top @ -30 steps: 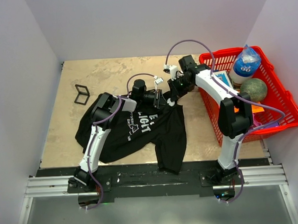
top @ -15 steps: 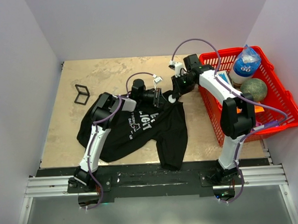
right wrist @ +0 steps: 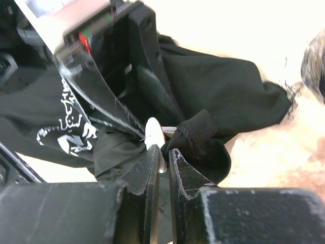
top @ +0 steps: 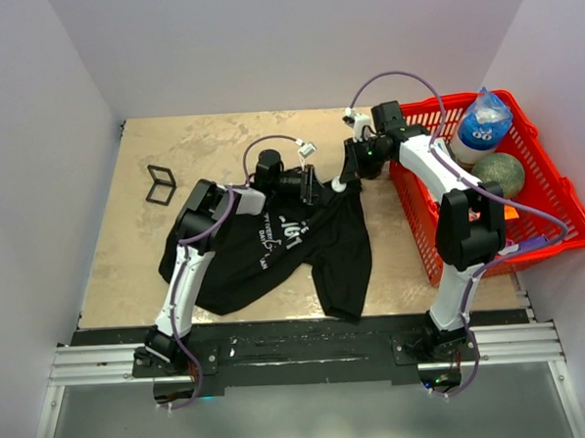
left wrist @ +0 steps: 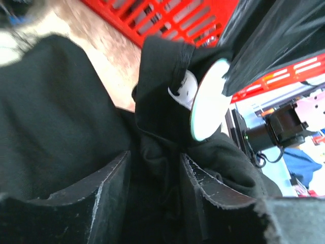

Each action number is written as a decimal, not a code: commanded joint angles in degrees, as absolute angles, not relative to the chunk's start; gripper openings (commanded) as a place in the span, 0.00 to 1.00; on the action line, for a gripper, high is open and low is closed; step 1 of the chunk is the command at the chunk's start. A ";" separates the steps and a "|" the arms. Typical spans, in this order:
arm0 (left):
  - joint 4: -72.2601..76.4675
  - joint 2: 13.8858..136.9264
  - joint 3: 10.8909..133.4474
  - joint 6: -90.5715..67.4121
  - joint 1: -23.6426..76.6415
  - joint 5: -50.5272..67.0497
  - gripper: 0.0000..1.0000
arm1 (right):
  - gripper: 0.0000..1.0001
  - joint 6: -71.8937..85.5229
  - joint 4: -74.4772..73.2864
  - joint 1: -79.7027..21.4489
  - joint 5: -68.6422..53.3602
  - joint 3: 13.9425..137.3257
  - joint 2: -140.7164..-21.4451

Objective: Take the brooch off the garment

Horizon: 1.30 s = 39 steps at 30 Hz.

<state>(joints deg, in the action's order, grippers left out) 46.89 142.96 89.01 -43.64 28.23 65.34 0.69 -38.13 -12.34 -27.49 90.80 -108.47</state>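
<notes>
- Brooch [top: 339, 187], a small white round disc, sits right in the tips of the right pincer [top: 345, 177] in the top view. It is not off yet. The black T-shirt [top: 265, 255] hangs on to it and trails back toward the arm bases.
- Since a second ago, the right pincer has pulled the brooch a little farther from the arm bases. The shirt got dragged along and stretched.
- Left wrist view: the left pincer [left wrist: 155, 168] was shut and is now half wide. Dark cloth lies loose between its fingers. The brooch is just ahead of it, stuck in a fold.
- Right wrist view: the right pincer is narrow and pinches the brooch's edge. Cloth bunches just past its tips.
</notes>
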 commanded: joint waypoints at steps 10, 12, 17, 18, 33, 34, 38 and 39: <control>40.52 135.26 96.32 -32.09 24.70 66.70 0.49 | 0.03 -12.83 -38.76 -11.43 -30.59 92.72 -106.96; 43.74 136.14 97.82 -34.53 24.87 68.72 0.49 | 0.03 -12.75 -39.02 -11.43 -32.42 93.78 -107.14; 45.01 136.93 98.96 -36.23 25.22 68.91 0.47 | 0.04 -12.66 -39.64 -11.34 -36.21 94.31 -107.23; 43.35 137.02 99.14 -35.60 25.22 68.65 0.46 | 0.04 -12.74 -39.73 -11.42 -36.38 94.22 -107.23; 43.68 137.99 99.49 -36.21 26.54 71.27 0.25 | 0.05 -13.10 -39.90 -11.43 -38.23 94.39 -107.14; 43.77 137.90 99.41 -36.47 26.54 71.54 0.25 | 0.05 -13.10 -39.82 -11.43 -38.23 94.31 -107.23; 44.82 137.81 99.23 -37.09 26.81 72.33 0.25 | 0.05 -12.92 -39.73 -11.34 -38.32 94.57 -107.49; 44.74 137.81 99.23 -37.18 26.81 72.60 0.28 | 0.05 -13.01 -39.64 -11.34 -38.41 94.66 -107.58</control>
<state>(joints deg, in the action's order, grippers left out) 42.50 139.02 97.43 -36.86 26.20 70.70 -12.69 -40.77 -11.49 -35.75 91.85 -108.47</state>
